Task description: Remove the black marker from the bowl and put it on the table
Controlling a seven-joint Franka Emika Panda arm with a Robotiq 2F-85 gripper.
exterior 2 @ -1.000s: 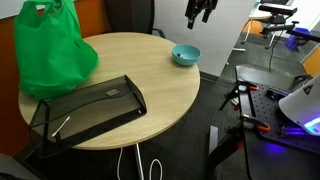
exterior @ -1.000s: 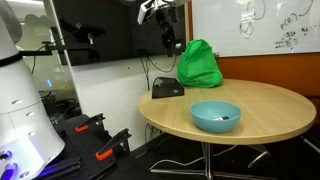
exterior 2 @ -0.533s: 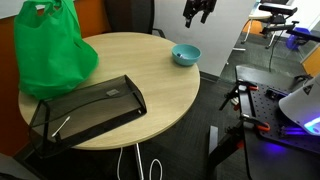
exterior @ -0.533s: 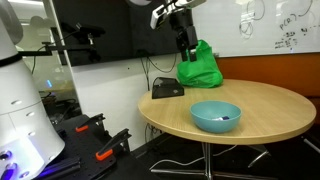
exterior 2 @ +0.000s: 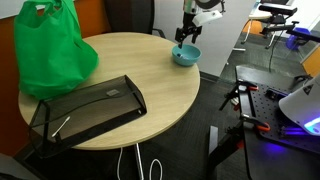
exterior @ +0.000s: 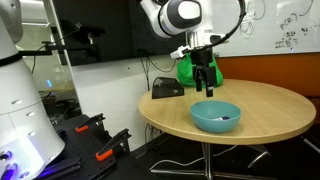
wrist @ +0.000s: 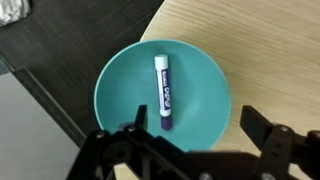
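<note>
Logged claw (wrist: 195, 130) spread wide in wrist view, fingers (wrist: 135, 128) at either side of the lower frame, nothing pinched between them. Found it hanging above the bowl (wrist: 120, 90), pointing down, apart from the rim. Confirmed in both exterior views: claw (exterior: 204, 86) (exterior 2: 187, 40) just over bowl (exterior: 205, 118) (exterior 2: 186, 57), no contact seen.

Noted black marker (wrist: 164, 92) lying flat on the bowl floor, near centre, lengthwise up-down in wrist view, white end toward the top, darker labelled barrel toward the claw. Untouched by either finger.

Placed bowl close to the edge of the table (wrist: 270, 45) (exterior: 270, 100) (exterior 2: 150, 70), with dark floor beyond that edge in wrist view.

Recorded green bag (exterior: 186, 68) (exterior 2: 50, 50) farther back on the tabletop, behind the claw in an exterior view. Recorded black tray (exterior: 167, 89) (exterior 2: 85, 108) beside the bag, well apart from bowl.
</note>
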